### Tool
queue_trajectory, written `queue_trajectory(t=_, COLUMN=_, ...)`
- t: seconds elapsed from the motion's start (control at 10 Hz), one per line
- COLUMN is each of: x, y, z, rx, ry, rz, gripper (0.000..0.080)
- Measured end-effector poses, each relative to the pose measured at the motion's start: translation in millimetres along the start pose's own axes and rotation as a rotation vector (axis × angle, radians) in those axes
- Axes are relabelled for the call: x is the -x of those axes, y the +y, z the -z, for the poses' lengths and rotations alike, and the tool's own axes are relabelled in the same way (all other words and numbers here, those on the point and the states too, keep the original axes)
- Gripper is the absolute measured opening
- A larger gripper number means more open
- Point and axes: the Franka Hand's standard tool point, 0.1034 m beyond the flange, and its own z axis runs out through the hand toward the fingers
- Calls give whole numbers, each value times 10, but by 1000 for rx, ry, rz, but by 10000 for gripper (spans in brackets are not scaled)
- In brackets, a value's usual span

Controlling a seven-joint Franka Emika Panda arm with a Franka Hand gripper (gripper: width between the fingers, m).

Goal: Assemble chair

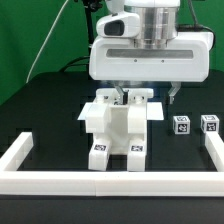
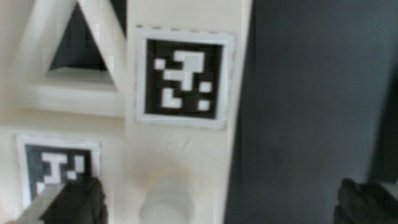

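arm hangs straight down over the chair; claw released, straddling its tagged upright

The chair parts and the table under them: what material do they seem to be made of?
Chair parts: probably hard plastic, white and matte, with thick moulded-looking edges. Square tags: likely printed stickers, flat black-and-white. Table: black, matte, no reflections; material unclear.

White blocky chair assembly lying on the desk, just beneath the jaws, its tagged post between them, cross-braced piece alongside, two small tagged blocks well off to the exterior view's right.
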Motion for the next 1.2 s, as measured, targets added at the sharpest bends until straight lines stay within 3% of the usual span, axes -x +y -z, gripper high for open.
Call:
queue_trajectory(t=0.2, x=116, y=-188, z=319, rx=-20, ry=-37, rz=-31, gripper=649)
queue_trajectory(t=0.3, x=205, y=-332, z=397, rx=-27, ry=-29, rz=-30, gripper=649)
queue_trajectory(t=0.5, x=516, y=-813, z=498, rx=-26, ry=-20, rz=-66, gripper=649)
queue_trajectory(t=0.6, x=572, y=-968, z=445, rx=-23, ry=1, rz=-46, gripper=649)
queue_trajectory(t=0.7, x=587, y=-945, z=367, rx=-23, ry=11, rz=-29, gripper=649)
queue_trajectory(t=1.0, x=576, y=-951, z=362, rx=-26, ry=24, rz=-29, gripper=649)
queue_trajectory(t=1.2, x=790, y=-1080, z=126, rx=-33, ry=61, rz=-49, gripper=649)
